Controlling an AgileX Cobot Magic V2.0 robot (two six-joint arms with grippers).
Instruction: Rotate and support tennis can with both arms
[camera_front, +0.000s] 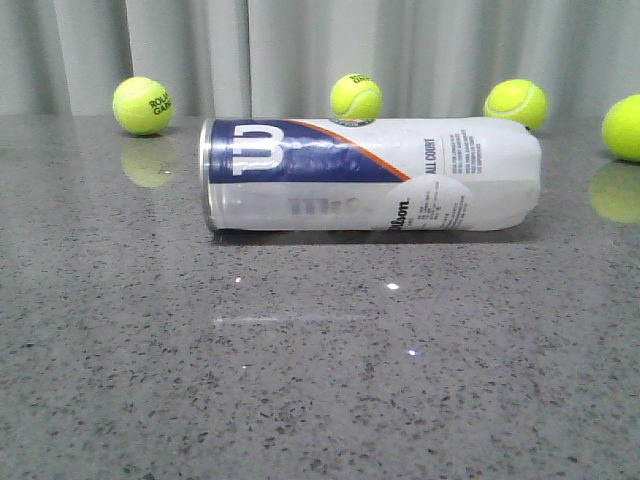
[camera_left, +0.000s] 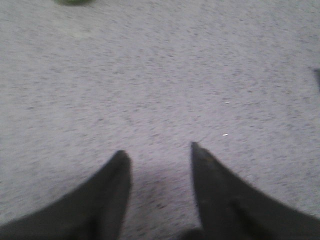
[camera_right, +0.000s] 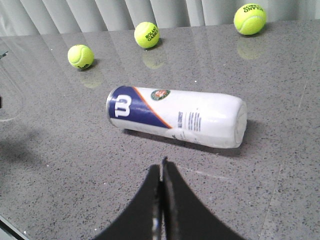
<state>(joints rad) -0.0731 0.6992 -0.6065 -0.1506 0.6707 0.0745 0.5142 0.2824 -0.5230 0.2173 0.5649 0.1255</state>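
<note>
The tennis can (camera_front: 370, 175) lies on its side on the grey table, its navy and orange band with the white W at the left end. It also shows in the right wrist view (camera_right: 177, 116) with the round green logo on top. My right gripper (camera_right: 162, 165) is shut and empty, above the table in front of the can and apart from it. My left gripper (camera_left: 157, 152) is open and empty over bare table; the can is not in its view. Neither gripper shows in the front view.
Several yellow tennis balls lie behind the can: one far left (camera_front: 143, 105), one behind its middle (camera_front: 356, 98), one right (camera_front: 516, 103), one at the right edge (camera_front: 625, 128). A grey curtain (camera_front: 320, 50) hangs at the back.
</note>
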